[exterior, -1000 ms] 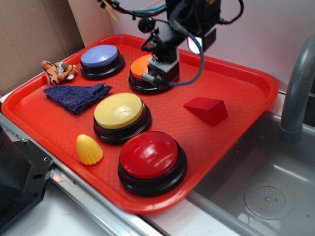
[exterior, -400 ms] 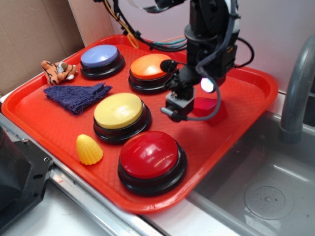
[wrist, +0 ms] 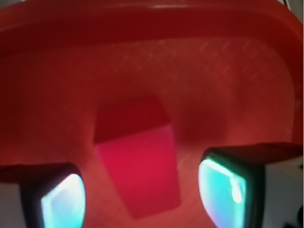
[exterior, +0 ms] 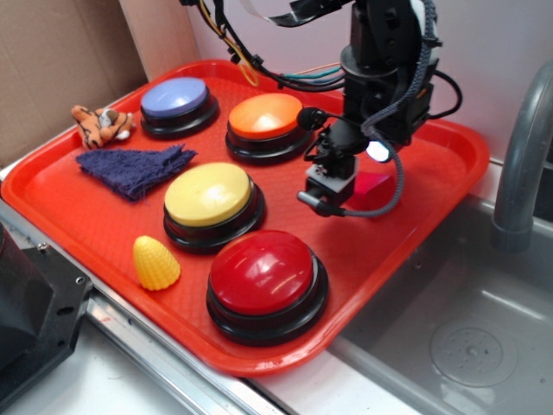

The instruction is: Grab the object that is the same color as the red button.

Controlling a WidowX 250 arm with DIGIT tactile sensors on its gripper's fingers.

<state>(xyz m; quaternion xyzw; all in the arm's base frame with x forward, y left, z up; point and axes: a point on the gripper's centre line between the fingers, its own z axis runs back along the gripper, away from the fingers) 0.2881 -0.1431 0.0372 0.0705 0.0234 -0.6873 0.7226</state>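
The dark-red wedge-shaped block lies directly below the wide-open gripper, seemingly centred between its fingers, long axis running near-to-far.

A kitchen-like setup: steel sink and faucet.

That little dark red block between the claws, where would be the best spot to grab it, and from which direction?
Probably from straight above, closing on the two long side faces of the red block. It lies flat on the tray, and in the wrist view those sides run roughly parallel, facing the open fingers. The gripper already straddles it. The top seems to slope, so pinching low on the sides looks safer.
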